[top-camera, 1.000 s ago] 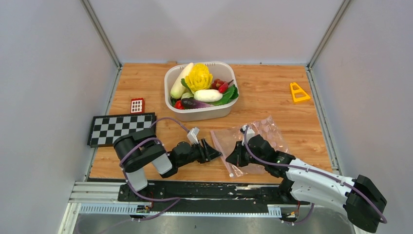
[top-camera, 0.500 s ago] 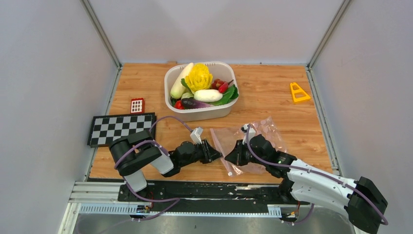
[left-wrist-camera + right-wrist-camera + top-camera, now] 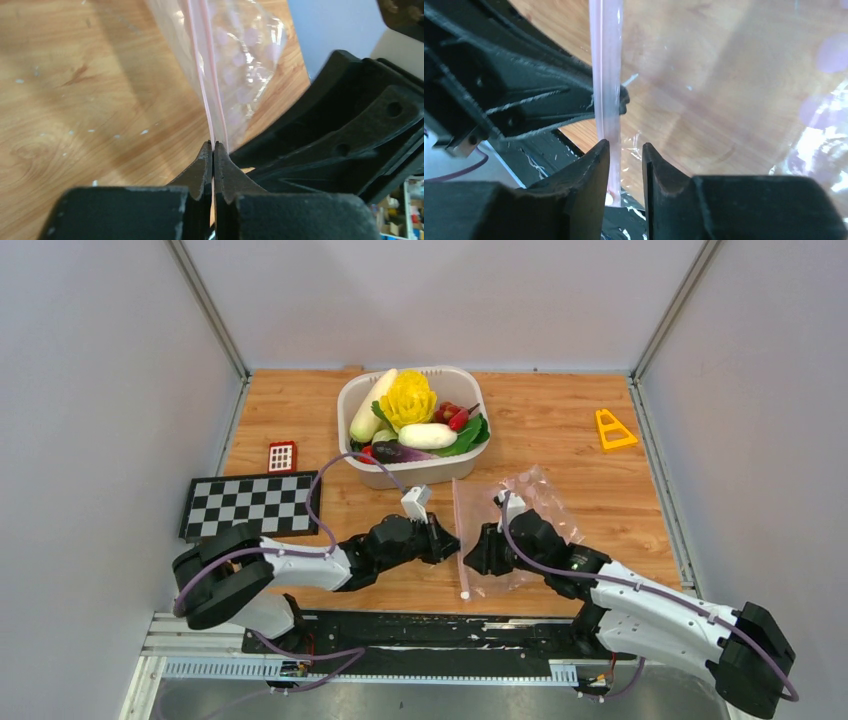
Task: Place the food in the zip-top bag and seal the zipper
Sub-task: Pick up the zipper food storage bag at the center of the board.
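Note:
The food (image 3: 410,415), a long white radish, a yellow cabbage, green leaves and small red and purple pieces, lies heaped in a white tub (image 3: 415,474) at the back. The clear zip-top bag (image 3: 535,515) with pink spots lies on the table in front of it. Its pink zipper (image 3: 459,525) runs along the bag's left edge. My left gripper (image 3: 213,145) is shut on the zipper (image 3: 205,75). My right gripper (image 3: 625,146) faces it from the bag side and is open. The zipper (image 3: 606,75) passes just beyond its fingertips.
A black-and-white checkerboard (image 3: 250,503) lies at the left, with a small red block (image 3: 282,456) behind it. A yellow triangular piece (image 3: 612,430) sits at the back right. Grey walls enclose the wooden table on three sides.
My left gripper reached right to the bag's edge and shut on the zipper. My right gripper, shut before, has opened. The zipper edge now runs straighter front to back.

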Motion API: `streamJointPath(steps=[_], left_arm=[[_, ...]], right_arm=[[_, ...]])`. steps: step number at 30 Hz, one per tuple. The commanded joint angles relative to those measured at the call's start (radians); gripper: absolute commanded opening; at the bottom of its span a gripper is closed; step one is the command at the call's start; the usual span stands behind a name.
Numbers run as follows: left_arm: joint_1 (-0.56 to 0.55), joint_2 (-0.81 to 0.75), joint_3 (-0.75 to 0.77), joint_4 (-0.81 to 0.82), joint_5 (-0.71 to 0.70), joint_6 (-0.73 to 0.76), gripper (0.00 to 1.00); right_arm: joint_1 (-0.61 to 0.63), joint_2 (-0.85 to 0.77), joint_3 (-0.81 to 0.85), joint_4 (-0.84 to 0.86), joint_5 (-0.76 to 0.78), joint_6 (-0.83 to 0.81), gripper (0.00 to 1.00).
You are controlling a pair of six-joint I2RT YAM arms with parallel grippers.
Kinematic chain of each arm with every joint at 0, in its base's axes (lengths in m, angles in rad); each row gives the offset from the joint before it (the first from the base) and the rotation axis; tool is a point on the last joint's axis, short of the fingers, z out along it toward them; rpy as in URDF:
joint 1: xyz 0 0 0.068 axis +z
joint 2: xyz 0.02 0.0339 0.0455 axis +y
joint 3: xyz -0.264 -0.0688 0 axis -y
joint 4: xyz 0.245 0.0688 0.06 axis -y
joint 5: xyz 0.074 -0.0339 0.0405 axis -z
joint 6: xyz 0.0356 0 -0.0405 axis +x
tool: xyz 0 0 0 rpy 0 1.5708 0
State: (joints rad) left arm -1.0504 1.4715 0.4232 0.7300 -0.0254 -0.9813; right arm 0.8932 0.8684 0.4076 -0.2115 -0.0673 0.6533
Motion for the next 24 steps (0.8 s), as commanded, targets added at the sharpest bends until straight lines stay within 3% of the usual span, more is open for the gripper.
streamJointPath(steps=[1,4,12,24], left_arm=[[-0.039,-0.104,0.101,-0.291,-0.106,0.149,0.00],[-0.051,-0.129,0.139,-0.362,-0.131,0.167,0.00],[-0.072,-0.159,0.239,-0.522,-0.164,0.173,0.00],[-0.082,-0.186,0.323,-0.645,-0.168,0.165,0.00]], right_arm=[[0.010,-0.008,0.093,-0.045,0.058,-0.062,0.35],[0.036,-0.015,0.134,-0.056,0.066,-0.076,0.42],[0.178,0.002,0.245,-0.225,0.369,-0.088,0.48],[0.278,0.114,0.287,-0.192,0.444,-0.089,0.47]])
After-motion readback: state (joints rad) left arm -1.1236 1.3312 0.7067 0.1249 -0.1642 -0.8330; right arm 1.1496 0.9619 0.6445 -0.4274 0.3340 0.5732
